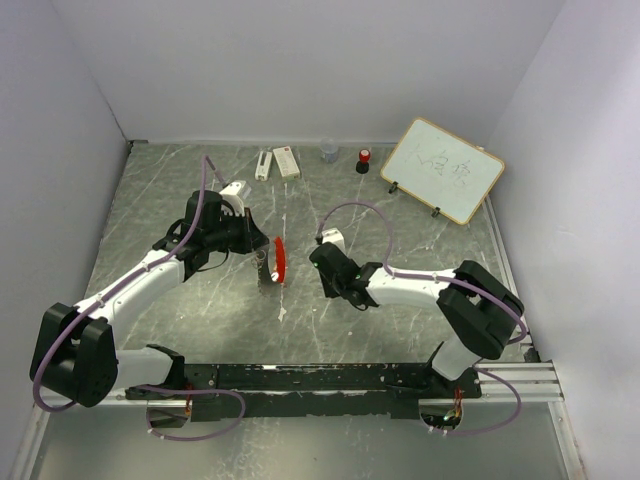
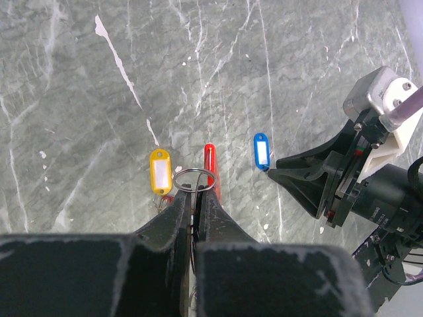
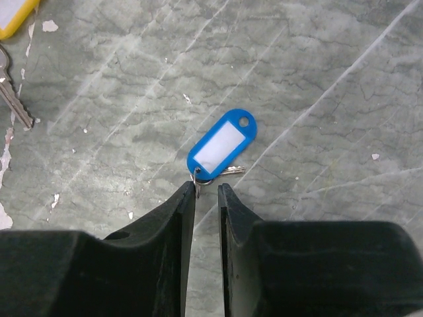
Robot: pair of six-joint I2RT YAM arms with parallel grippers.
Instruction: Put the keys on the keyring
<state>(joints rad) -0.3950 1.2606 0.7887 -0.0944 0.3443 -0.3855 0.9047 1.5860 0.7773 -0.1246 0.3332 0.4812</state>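
My left gripper [image 2: 195, 188] is shut on the keyring [image 2: 195, 178], a thin grey wire loop that sticks out past the fingertips. Its red tag [image 2: 210, 164] hangs beside them and shows in the top view [image 1: 281, 260]. A blue tag [image 3: 221, 145] lies on the table with a small silvery key [image 3: 230, 171] under it. My right gripper [image 3: 206, 191] stands just short of the blue tag, jaws narrowly apart and empty; the tag's small ring touches the left fingertip. A yellow tag [image 2: 160, 170] lies left of the loop. Another silvery key [image 3: 13, 92] lies beside it.
At the back of the table stand a small whiteboard [image 1: 442, 168], a red-capped black stamp [image 1: 364, 160], a grey cup [image 1: 329, 151] and two white blocks [image 1: 286, 161]. The grey walls close in the left, back and right sides.
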